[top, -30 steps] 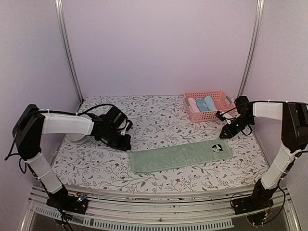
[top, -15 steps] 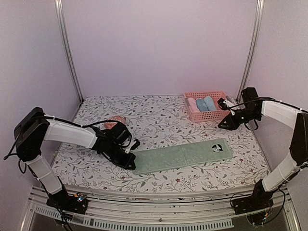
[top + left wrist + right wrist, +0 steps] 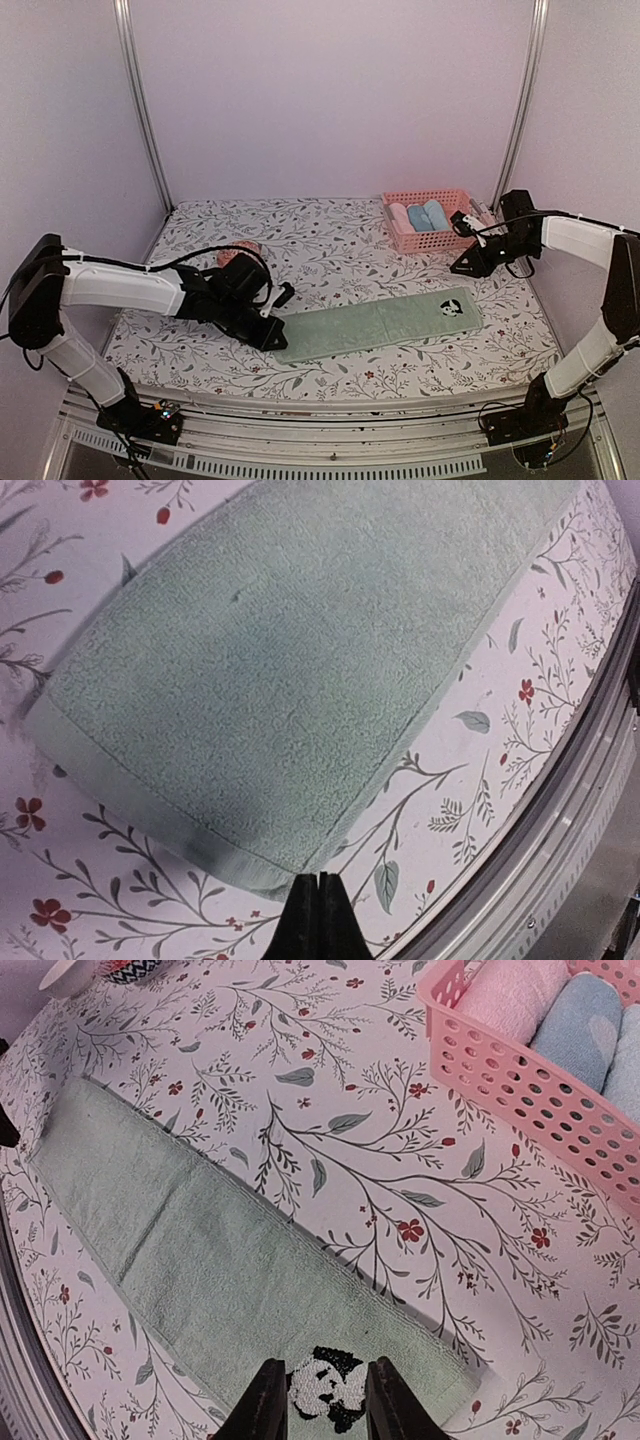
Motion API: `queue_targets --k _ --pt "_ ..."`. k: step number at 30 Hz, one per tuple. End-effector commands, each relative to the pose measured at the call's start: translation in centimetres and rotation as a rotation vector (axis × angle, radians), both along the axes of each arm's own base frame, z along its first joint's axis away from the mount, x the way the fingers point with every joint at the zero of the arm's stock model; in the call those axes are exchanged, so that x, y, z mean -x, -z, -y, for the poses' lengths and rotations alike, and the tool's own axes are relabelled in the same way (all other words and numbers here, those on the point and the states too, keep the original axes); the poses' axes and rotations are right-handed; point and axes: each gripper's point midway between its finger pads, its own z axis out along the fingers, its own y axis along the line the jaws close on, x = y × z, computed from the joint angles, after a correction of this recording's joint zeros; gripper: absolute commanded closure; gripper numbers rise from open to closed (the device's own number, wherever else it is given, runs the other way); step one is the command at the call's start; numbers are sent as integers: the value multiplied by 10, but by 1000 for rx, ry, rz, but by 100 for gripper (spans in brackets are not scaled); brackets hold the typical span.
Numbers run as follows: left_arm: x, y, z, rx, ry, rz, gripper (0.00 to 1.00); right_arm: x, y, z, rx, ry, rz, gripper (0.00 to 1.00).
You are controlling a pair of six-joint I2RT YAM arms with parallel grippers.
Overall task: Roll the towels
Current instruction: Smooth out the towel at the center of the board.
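Observation:
The pale green towel [image 3: 375,322] lies flat as a long folded strip across the front of the table, its panda print [image 3: 451,307] at the right end. My left gripper [image 3: 273,337] is low at the strip's left end. In the left wrist view it [image 3: 320,878] is shut, with its tips meeting at the near corner of the towel [image 3: 290,670] and no cloth showing between them. My right gripper [image 3: 459,268] hangs open between the towel's right end and the basket. From its wrist the gripper [image 3: 323,1368] frames the panda print [image 3: 325,1392] below. A light blue towel [image 3: 428,215] sits rolled in the basket.
The pink basket [image 3: 432,241] at the back right holds rolled towels, pink and blue [image 3: 580,1015]. A bowl [image 3: 238,253] stands behind my left arm. The table's metal front rail [image 3: 570,850] runs close to the towel's near corner.
My left arm has swung down from behind the towel's left end to its near corner, and its gripper has shut. My right gripper has lifted higher and opened a little.

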Motion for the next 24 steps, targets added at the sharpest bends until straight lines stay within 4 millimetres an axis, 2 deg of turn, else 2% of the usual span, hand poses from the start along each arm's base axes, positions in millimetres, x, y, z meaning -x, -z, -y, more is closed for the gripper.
queue_targets --k 1,10,12,20,24 --pt "13 6 7 7 25 -32 99 2 9 -2 -7 -13 -1 71" --pt "33 67 -15 -102 22 -131 100 3 14 -2 -7 -14 -14 71" --pt "32 65 -12 -97 25 -129 100 3 13 -3 -9 -15 -13 71" --pt "10 18 -9 -45 44 -8 100 2 13 -3 -7 -15 -11 71" --pt "-14 4 -18 -62 -7 40 96 2 16 -2 -6 -17 -17 71"
